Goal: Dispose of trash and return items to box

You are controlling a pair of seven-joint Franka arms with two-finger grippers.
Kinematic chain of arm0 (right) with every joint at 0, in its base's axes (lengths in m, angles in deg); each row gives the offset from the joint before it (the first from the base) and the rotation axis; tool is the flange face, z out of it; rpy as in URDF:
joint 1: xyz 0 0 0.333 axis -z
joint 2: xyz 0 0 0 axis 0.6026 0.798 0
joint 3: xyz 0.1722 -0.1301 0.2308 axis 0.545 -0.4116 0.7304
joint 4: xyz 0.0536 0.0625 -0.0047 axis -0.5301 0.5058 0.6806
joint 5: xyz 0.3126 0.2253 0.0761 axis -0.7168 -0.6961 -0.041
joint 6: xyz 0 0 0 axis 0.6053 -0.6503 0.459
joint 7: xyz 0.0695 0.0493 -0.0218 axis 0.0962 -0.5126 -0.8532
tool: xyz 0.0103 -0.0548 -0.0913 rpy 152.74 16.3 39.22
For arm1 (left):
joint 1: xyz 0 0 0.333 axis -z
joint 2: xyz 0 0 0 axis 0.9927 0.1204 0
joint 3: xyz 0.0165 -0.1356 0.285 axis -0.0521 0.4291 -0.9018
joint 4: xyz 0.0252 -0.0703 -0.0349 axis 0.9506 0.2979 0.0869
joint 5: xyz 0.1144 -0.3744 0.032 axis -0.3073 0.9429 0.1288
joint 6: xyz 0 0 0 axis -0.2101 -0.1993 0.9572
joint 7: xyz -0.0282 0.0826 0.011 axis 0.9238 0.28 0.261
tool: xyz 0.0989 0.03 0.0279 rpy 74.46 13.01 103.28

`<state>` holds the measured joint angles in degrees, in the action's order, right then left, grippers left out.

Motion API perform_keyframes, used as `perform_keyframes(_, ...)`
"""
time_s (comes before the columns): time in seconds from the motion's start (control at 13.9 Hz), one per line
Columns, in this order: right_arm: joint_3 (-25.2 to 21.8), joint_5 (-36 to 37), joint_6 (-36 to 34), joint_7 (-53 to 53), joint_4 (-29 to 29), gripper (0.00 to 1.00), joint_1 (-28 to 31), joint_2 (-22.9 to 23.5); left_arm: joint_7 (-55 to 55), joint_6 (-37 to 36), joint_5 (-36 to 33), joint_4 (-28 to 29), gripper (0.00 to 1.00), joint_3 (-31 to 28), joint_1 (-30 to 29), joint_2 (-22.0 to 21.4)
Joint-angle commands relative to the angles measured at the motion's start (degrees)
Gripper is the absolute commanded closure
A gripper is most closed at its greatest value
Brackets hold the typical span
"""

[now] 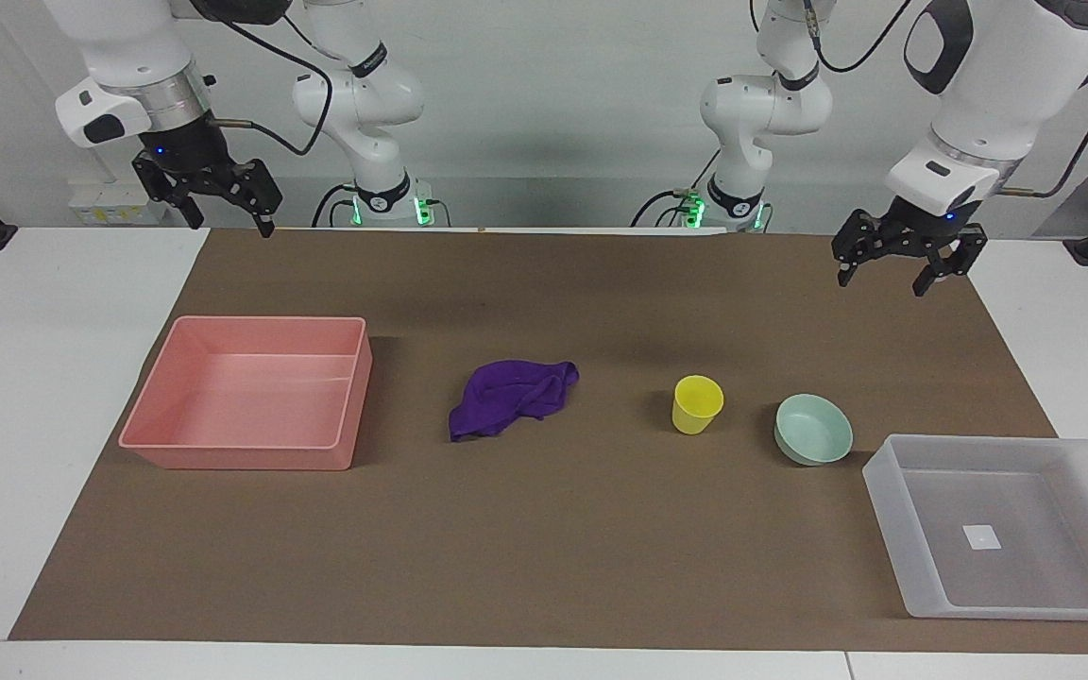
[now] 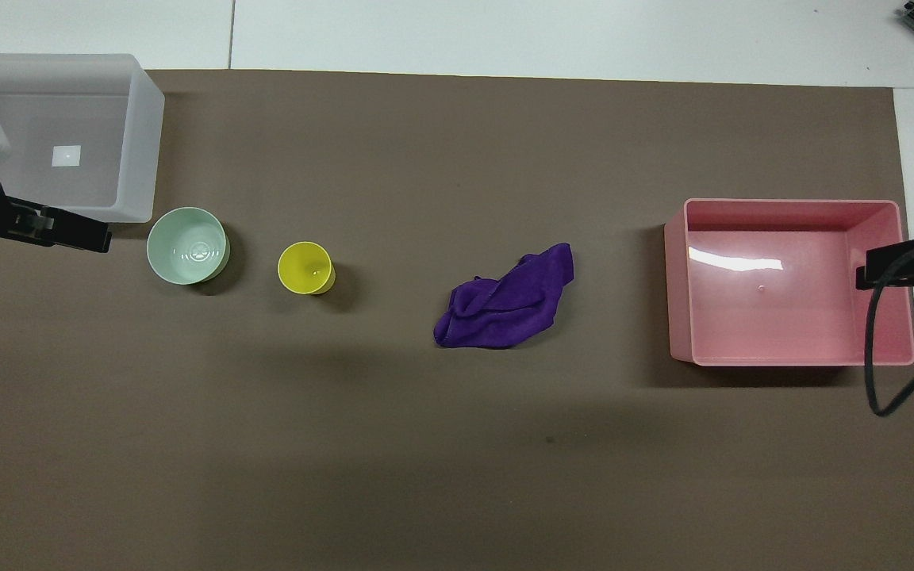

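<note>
Starting from rest seems to be the step in hand: nothing is held, and both arms hang high over the two ends of the surface [image 1: 544, 586]. The left claw [image 1: 909, 261] hovers with its fingers spread and empty above the brown mat at the left arm's end; the right claw [image 1: 223, 200] hovers likewise spread and empty above the mat's edge at the right arm's end.

The purple rag [image 1: 511, 399] lies crumpled about mid-surface, well apart from the pink bin [image 1: 251, 453], which sits at the right arm's end. The yellow cup [image 1: 696, 404] stands upright beside the green bowl [image 1: 813, 430], the two near each other but not touching. The bowl sits just beside the frosted tray [image 1: 893, 501], which lies at the left arm's end and a little farther from the robots than the bowl.

My judgement is that the work splits neatly. The right arm suits the rag: come straight down on its highest fold, pinch deep so no corner drags, lift clear of the bin's wall before letting go. The left arm suits the cup and bowl: take the cup by its rim with one finger inside, and set it in the tray away from the white sticker [image 1: 981, 537] corner so that the bowl has room. The bowl's shallow wall may slip, so a rim pinch needs care.
</note>
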<state>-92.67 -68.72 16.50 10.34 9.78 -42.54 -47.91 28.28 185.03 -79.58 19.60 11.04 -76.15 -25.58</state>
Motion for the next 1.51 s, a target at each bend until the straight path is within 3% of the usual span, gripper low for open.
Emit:
perform_keyframes(0.0,1.3,0.5,-0.3,-0.2,0.6,0.00,1.1,-0.5,-0.2,-1.2,-1.0,-1.2,0.00,0.5,-0.6,0.4)
perform_keyframes(0.72,1.4,0.6,0.0,-0.4,1.0,0.00,0.6,-0.8,0.1,-0.5,-1.1,2.2,0.00,0.6,-0.3,-1.3)
perform_keyframes(0.93,1.4,0.6,0.0,-0.4,1.1,0.00,0.6,-0.9,0.0,6.9,-1.1,5.8,0.00,0.5,-0.5,-2.2)
perform_keyframes(1.15,1.4,0.6,0.0,-0.4,1.1,0.00,0.6,-0.9,0.4,9.7,-0.9,6.5,0.00,0.6,-3.1,-1.7)
perform_keyframes(1.44,1.6,0.5,0.1,-0.4,1.7,0.00,0.6,-1.1,-0.1,17.8,-0.6,14.0,0.00,0.5,-5.1,-1.5)
